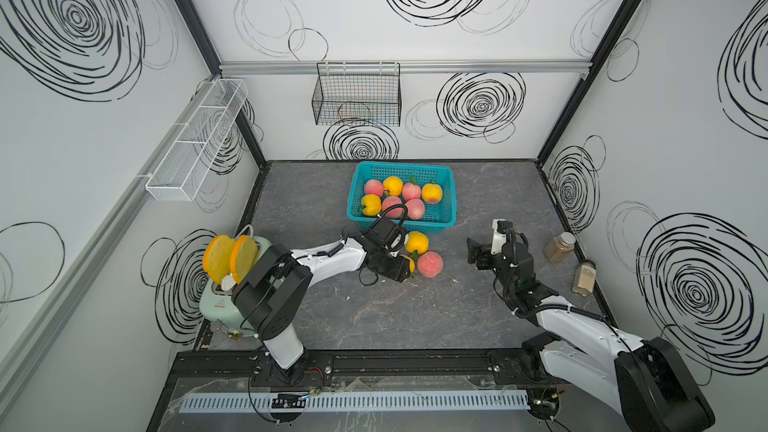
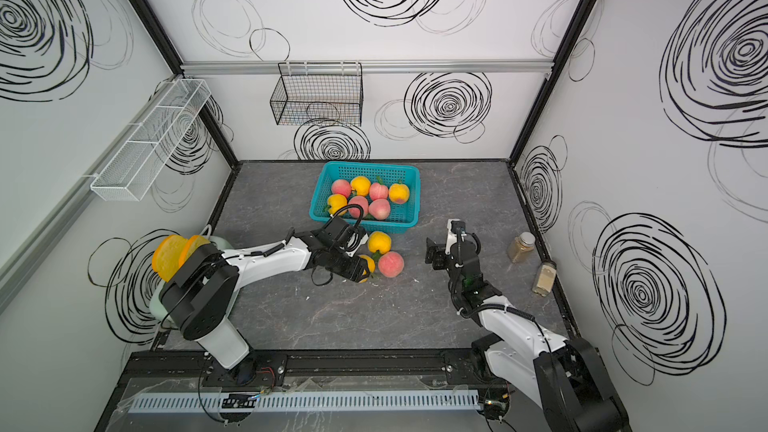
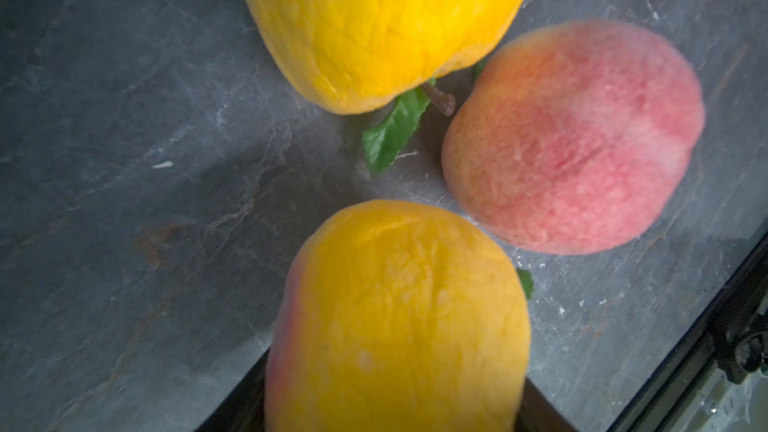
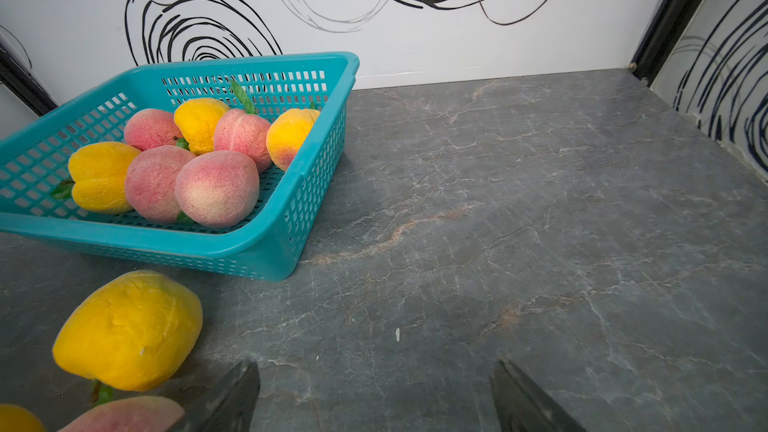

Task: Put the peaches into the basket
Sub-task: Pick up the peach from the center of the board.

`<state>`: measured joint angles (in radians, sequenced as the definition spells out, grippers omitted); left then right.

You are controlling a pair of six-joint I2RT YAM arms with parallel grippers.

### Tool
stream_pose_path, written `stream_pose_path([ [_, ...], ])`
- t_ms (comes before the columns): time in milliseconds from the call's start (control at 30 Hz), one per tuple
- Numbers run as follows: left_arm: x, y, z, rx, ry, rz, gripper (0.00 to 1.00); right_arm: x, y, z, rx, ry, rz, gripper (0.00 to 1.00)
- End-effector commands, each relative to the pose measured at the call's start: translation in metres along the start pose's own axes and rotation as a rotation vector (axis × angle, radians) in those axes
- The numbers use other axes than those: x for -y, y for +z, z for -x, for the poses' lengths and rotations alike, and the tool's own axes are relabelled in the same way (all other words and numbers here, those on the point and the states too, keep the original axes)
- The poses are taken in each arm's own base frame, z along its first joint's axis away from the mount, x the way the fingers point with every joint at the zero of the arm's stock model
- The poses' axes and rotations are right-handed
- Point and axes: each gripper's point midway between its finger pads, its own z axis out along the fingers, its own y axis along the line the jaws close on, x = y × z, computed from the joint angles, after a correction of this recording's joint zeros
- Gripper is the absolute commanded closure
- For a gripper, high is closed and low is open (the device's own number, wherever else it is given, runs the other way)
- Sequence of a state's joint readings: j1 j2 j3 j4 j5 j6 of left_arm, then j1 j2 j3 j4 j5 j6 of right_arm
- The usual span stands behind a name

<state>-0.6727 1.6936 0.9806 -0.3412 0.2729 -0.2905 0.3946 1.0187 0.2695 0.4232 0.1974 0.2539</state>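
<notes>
Here, seven peaches (image 1: 414,208) fill the basket (image 4: 232,248); my left fingers (image 3: 241,405) clasp a yellow peach (image 3: 395,317), two lie loose mid-frame; right fingers (image 4: 224,401) wide, empty.

Robot test booth in lab, dressed as kitchen. White walls (image 1: 353,14) all round me, scribbled with black spirals. My left arm (image 1: 328,259), right arm (image 1: 582,328) bolted to rail (image 1: 395,367) at 6 o'clock. Toaster (image 1: 218,309) at 9, jars (image 1: 560,248) at 3, toy peaches (image 1: 392,185) in basket (image 1: 401,166) at 12.
</notes>
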Motion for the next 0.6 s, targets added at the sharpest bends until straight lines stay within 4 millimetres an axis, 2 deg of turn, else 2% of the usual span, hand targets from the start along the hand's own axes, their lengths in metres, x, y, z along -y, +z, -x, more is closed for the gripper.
stream_pose_path([
  [0,0.0064,-0.0101,0.0133,0.048,0.025,-0.024,0.58,-0.0039,0.0012,0.0182,0.044,0.021,0.013,0.09],
  [567,0.0120,-0.0182,0.0216,0.077,0.027,-0.038,0.58,-0.0048,0.0021,0.0178,0.041,0.031,0.024,0.09],
])
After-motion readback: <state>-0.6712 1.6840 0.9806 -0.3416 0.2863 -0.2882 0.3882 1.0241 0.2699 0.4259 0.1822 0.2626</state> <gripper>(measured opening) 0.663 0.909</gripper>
